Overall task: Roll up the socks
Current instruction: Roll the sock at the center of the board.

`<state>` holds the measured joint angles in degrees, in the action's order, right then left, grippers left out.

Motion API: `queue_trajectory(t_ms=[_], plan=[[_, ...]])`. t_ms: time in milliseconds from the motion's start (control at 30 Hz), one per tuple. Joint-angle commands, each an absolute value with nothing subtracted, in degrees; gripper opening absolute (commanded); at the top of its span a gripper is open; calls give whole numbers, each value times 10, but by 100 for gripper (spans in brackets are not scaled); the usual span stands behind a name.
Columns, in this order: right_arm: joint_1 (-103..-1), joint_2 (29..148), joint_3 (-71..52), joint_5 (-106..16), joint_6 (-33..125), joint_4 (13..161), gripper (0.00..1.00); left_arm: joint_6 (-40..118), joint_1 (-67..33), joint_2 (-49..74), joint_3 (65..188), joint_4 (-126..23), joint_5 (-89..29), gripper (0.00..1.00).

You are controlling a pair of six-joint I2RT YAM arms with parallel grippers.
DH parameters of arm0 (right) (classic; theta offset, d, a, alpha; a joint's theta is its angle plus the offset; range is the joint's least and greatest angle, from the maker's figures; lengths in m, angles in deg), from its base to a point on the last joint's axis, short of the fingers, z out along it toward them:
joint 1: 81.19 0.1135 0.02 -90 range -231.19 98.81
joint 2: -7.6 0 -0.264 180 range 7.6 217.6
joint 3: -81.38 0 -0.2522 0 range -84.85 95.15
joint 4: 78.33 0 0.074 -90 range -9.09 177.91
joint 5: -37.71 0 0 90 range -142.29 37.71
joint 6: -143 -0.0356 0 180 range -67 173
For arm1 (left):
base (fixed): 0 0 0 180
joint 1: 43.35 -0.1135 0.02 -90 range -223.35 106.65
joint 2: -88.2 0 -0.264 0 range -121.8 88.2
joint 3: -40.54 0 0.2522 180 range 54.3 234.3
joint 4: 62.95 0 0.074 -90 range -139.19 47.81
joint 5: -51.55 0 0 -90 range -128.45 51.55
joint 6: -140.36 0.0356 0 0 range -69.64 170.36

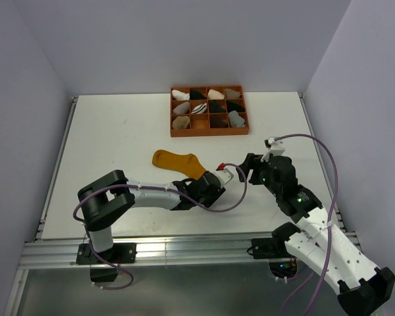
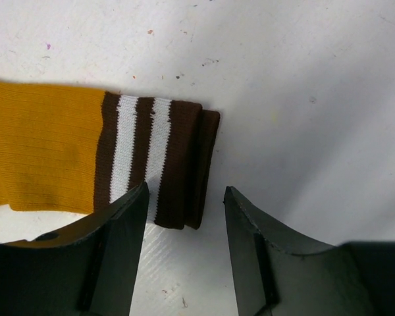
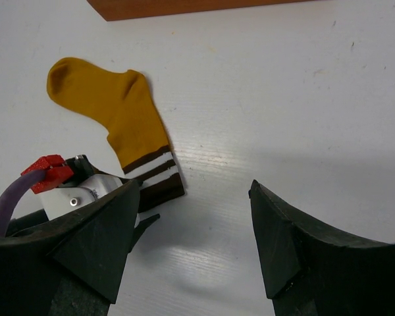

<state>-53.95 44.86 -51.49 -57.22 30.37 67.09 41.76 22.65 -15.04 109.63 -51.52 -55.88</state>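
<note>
One mustard-yellow sock (image 1: 176,160) lies flat on the white table, toe to the left, its brown cuff with two white stripes (image 2: 155,155) to the right. My left gripper (image 1: 215,179) is open and empty at the cuff end. In the left wrist view (image 2: 184,201) its left finger (image 2: 112,257) overlaps the cuff's corner and the cuff's edge lies between the jaws. My right gripper (image 1: 249,166) is open and empty just right of it, above bare table (image 3: 194,191). The sock also shows in the right wrist view (image 3: 115,108). The grey and dark brown socks are out of the wrist views.
An orange compartment tray (image 1: 209,131) holding several small white, black and beige sock bundles stands at the back centre; its edge shows in the right wrist view (image 3: 184,6). The left gripper's body with a red connector (image 3: 49,172) sits close to my right gripper's left finger (image 3: 92,243).
</note>
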Motion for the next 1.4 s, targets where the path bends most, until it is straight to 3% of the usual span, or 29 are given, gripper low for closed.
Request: queue_trajectory(t_ms=[0,200,267,333,367,533,800,1133,1367], plan=[[-536,446,-513,-576,309,684,75,431,235,-169,1122,-509,-575,55],[-536,446,-515,-575,309,685,75,425,247,-189,1126,-494,-585,44],[-536,447,-515,-572,309,688,75,415,248,-190,1124,-494,-582,30],[-536,449,-517,-569,309,688,75,405,247,-189,1123,-493,-580,4],[-536,449,-518,-566,308,691,75,400,247,-188,1123,-494,-577,1],[-537,453,-525,-551,301,702,75,332,231,-159,1124,-495,-525,0],[-533,513,-538,-478,282,750,73,182,117,-106,1080,-552,-304,0],[-483,621,-543,-477,233,825,65,-1,-2,-149,1001,-706,-98,0],[-454,685,-530,-500,208,838,57,-107,-9,-165,979,-798,-54,1]])
